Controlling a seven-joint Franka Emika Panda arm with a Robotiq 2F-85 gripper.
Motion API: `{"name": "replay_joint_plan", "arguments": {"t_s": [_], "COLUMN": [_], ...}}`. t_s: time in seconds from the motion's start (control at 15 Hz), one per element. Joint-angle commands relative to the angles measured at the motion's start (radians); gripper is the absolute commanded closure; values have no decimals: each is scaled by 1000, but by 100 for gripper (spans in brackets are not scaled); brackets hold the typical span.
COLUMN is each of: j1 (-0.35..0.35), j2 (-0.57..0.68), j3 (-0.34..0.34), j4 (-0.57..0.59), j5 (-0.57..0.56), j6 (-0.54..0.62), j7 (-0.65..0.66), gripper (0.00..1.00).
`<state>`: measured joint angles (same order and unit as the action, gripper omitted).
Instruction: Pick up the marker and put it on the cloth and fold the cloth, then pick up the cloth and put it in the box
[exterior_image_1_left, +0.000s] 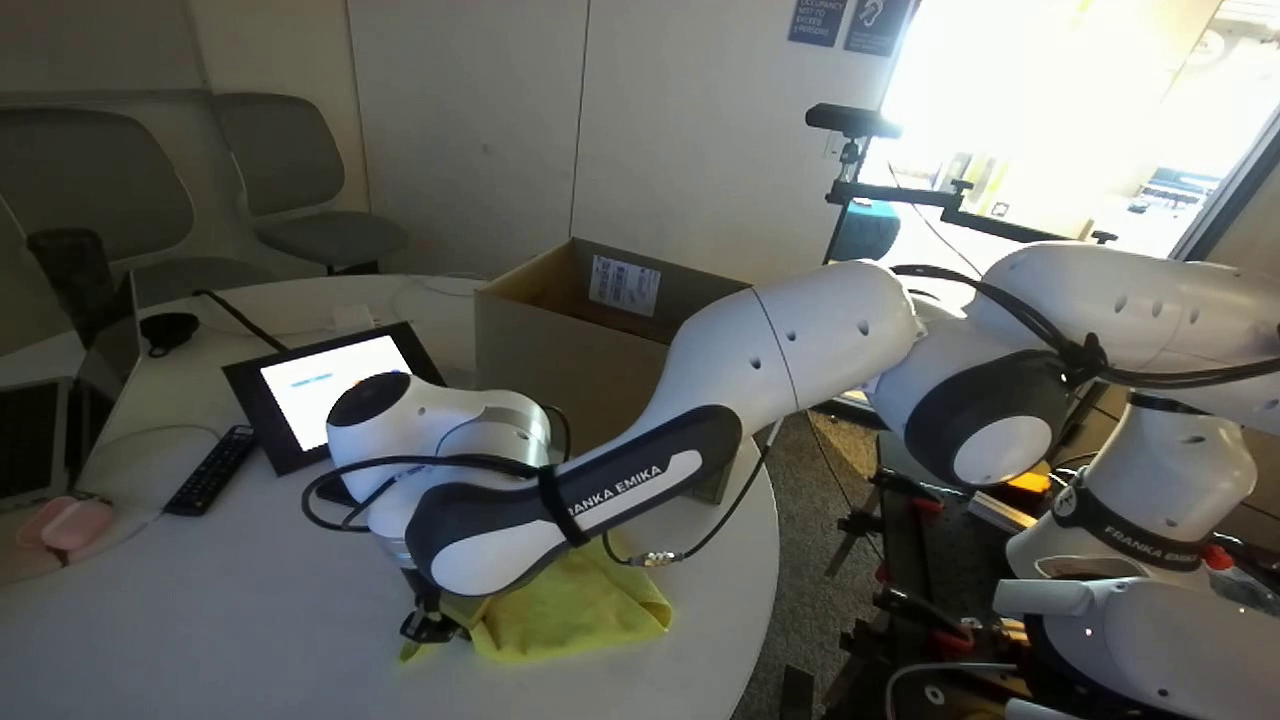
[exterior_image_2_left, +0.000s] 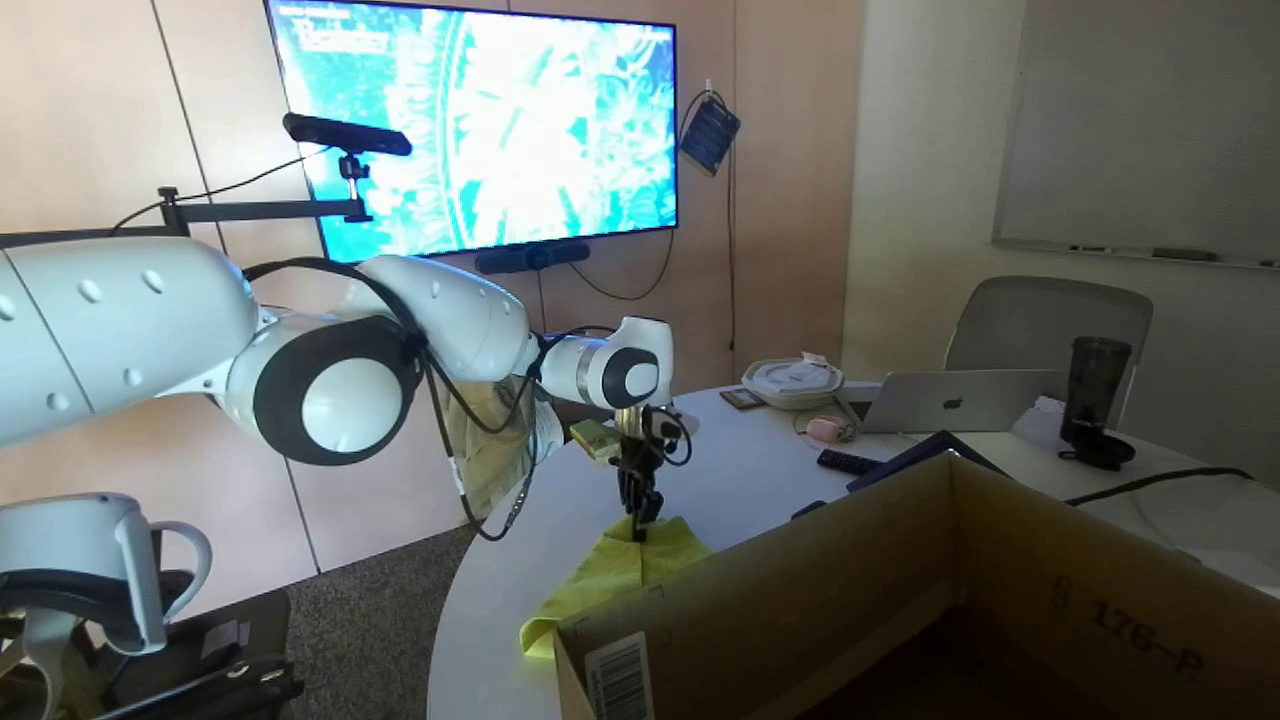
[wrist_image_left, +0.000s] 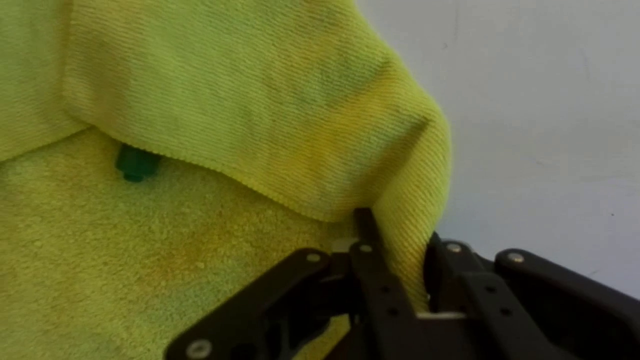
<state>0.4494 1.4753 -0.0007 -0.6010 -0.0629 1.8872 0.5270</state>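
The yellow-green cloth (exterior_image_1_left: 575, 615) lies partly folded on the white table; it also shows in an exterior view (exterior_image_2_left: 615, 580) and the wrist view (wrist_image_left: 240, 90). A green end of the marker (wrist_image_left: 137, 162) sticks out from under the cloth's folded flap; the rest of it is hidden. My gripper (wrist_image_left: 400, 232) is shut on a fold at the cloth's edge, low at the table; it also shows in both exterior views (exterior_image_1_left: 430, 625) (exterior_image_2_left: 640, 520). The brown cardboard box (exterior_image_1_left: 540, 350) stands open beside the cloth, also seen in an exterior view (exterior_image_2_left: 770, 600).
A tablet (exterior_image_1_left: 345, 385), a black remote (exterior_image_1_left: 210, 470) and a pink case (exterior_image_1_left: 65, 525) lie on the table (exterior_image_1_left: 250, 620). A laptop (exterior_image_2_left: 960, 402), a dark tumbler (exterior_image_2_left: 1095, 385) and a white food container (exterior_image_2_left: 793, 380) stand farther off. The arm passes close by the box.
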Motion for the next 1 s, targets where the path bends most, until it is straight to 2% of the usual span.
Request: {"name": "replay_joint_plan", "arguments": {"t_s": [0.0, 0.53, 0.73, 0.93], "j1": [9, 32, 40, 51], "j2": [-52, -126, -182, -263], "j3": [-25, -91, -113, -135], "j4": [-41, -119, -209, -357], "j5": [-21, -71, -79, -91], "j6": [-58, -147, -145, -124], "j7": [17, 60, 91, 137], "gripper": [85, 85, 86, 86]}}
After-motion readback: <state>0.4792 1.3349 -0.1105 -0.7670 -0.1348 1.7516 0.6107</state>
